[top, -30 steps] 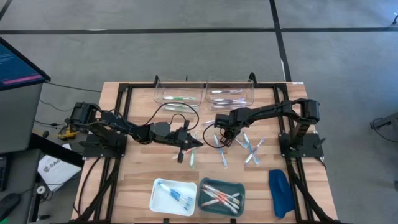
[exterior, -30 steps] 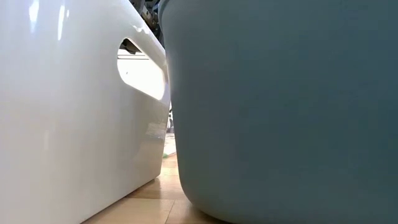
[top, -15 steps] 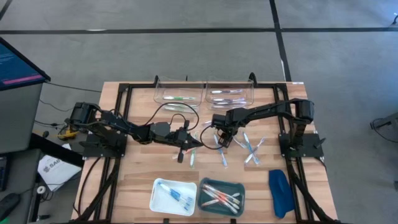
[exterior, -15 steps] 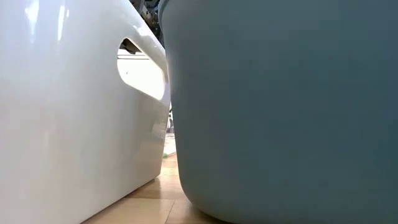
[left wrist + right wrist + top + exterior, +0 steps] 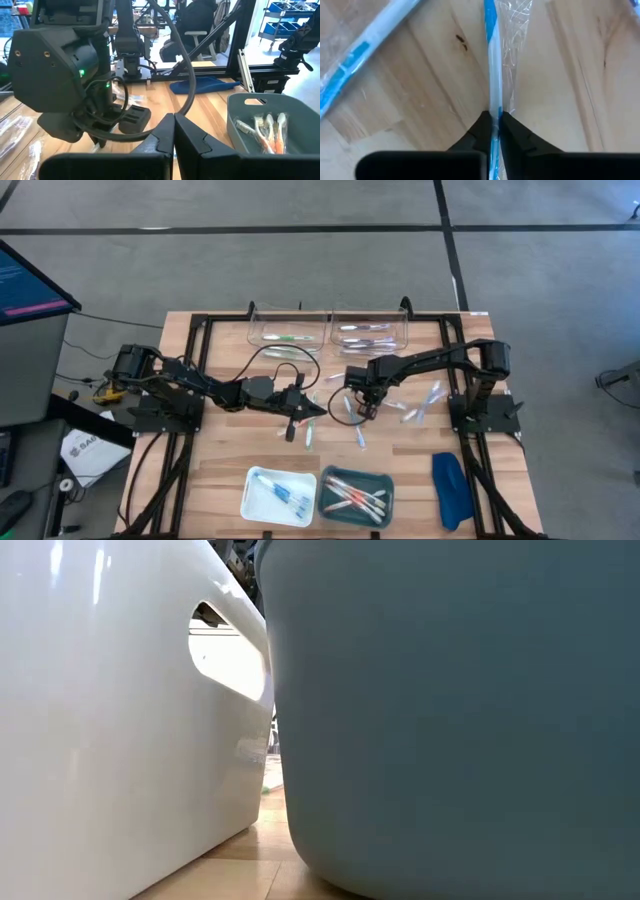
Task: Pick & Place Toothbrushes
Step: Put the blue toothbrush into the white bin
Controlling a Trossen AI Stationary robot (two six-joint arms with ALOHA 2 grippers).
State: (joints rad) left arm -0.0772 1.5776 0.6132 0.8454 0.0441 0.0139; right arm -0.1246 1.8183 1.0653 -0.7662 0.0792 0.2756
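Since the earlier high view, several loose wrapped toothbrushes near the right arm are lying differently, some now scattered nearer that arm's base, and the right pincer is sitting slightly lower over the middle of the wooden tabletop. In the right wrist view, the right pincer is clenching on a thin blue-and-white toothbrush in clear wrapping, which is lying flat on the wood with another wrapped blue one lying apart from it. The left pincer is waiting near the tabletop's middle, fingers pressed together on nothing, as the left wrist view shows.

Progress, judged from the layout: the white plastic tray is already holding a few blue toothbrushes, and the grey-green plastic tray is holding several pink and white ones. Two clear bins at the far edge are also containing brushes. A handful of loose toothbrushes are remaining on the wood, so the sorting appears well under way but unfinished. The large dark-blue oblong object is lying beside the trays.
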